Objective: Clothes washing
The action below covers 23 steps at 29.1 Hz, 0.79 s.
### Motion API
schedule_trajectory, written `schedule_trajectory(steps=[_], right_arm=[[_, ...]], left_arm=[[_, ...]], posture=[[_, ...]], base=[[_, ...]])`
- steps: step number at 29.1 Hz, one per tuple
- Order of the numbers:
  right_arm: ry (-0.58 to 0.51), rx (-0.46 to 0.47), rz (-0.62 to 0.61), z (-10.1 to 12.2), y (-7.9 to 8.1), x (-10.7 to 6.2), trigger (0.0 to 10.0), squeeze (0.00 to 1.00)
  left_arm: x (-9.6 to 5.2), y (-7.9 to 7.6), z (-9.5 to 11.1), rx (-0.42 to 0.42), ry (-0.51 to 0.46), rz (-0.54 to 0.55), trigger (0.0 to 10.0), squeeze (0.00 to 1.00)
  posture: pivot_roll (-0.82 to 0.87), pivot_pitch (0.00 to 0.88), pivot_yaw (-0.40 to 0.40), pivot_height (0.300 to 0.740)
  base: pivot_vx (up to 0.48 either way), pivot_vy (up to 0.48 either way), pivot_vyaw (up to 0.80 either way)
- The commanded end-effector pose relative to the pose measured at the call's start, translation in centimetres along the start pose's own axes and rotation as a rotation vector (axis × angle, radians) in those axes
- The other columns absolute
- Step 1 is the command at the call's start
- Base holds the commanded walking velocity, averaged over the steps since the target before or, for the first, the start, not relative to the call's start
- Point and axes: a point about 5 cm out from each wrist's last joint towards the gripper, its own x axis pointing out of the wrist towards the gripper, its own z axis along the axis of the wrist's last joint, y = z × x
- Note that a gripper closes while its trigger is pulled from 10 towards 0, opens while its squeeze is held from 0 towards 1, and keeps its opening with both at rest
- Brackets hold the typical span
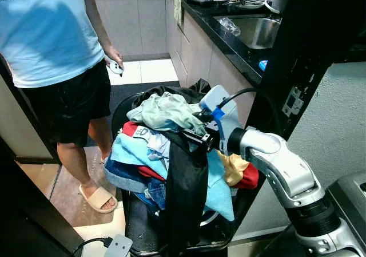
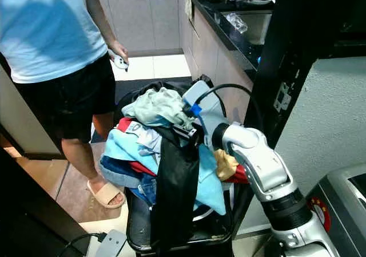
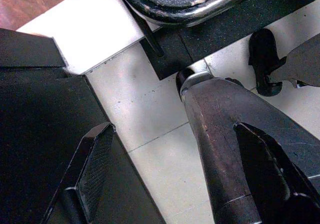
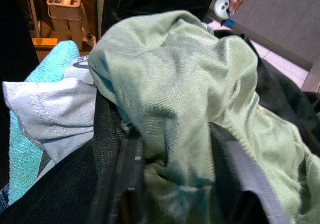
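In a kitchen beside a dark counter (image 1: 229,39), a black basket (image 1: 134,222) is sitting heaped with clothes. A pale green garment (image 1: 166,113) is lying bunched on top, long axis unclear. The right gripper (image 4: 175,159) is closing its fingers (image 4: 131,169) around the garment's near fold. The left gripper (image 3: 165,179) is hanging open over floor tiles. A person (image 1: 51,51) is standing nearby.

faint shirt (image 1: 40,28) print, unreadable, no legible labels
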Motion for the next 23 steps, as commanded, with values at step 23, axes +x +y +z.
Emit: schedule_trajectory(steps=[23], right_arm=[[-0.902,0.445,-0.236,10.4,-5.4,-5.0,0.0,0.0]], left_arm=[[-0.1,-0.2,-0.8,-0.007,0.04,-0.008,10.0,0.0]], posture=[[0.05,0.036,-0.018,0.74]], base=[[0.0,0.0,0.0]])
